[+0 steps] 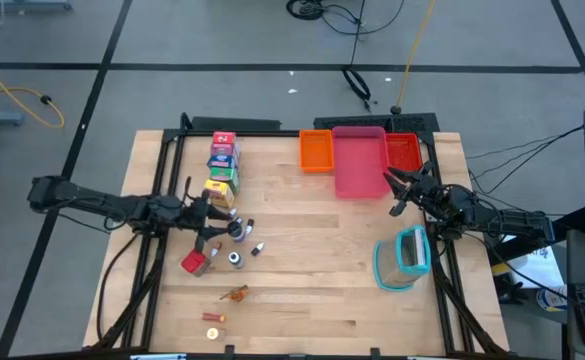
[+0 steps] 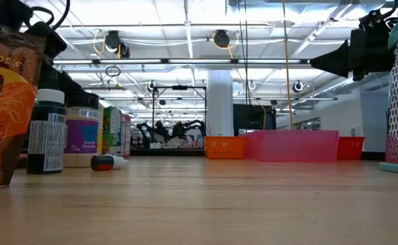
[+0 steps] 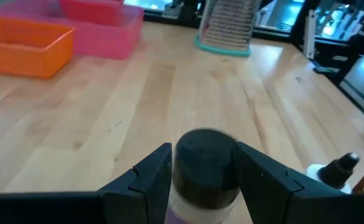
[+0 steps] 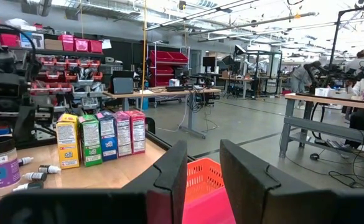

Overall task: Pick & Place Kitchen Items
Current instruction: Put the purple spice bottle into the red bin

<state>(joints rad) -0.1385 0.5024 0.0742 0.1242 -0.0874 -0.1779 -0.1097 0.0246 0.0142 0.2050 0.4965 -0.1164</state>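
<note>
Beside the row of cartons [image 1: 222,165], a dark-capped jar [image 3: 205,168] is standing just beyond the left gripper [image 3: 201,171]'s part-open fingers, so a slow, careful approach is being advised.

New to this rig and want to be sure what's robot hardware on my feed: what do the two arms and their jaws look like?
Both arms are dark, nearly black, slim and jointed. The left arm and right arm each end in a two-finger gripper. The left gripper and right gripper have matte black, wedge-shaped jaws with angular faces. No markings or bright colours show on them.
</note>
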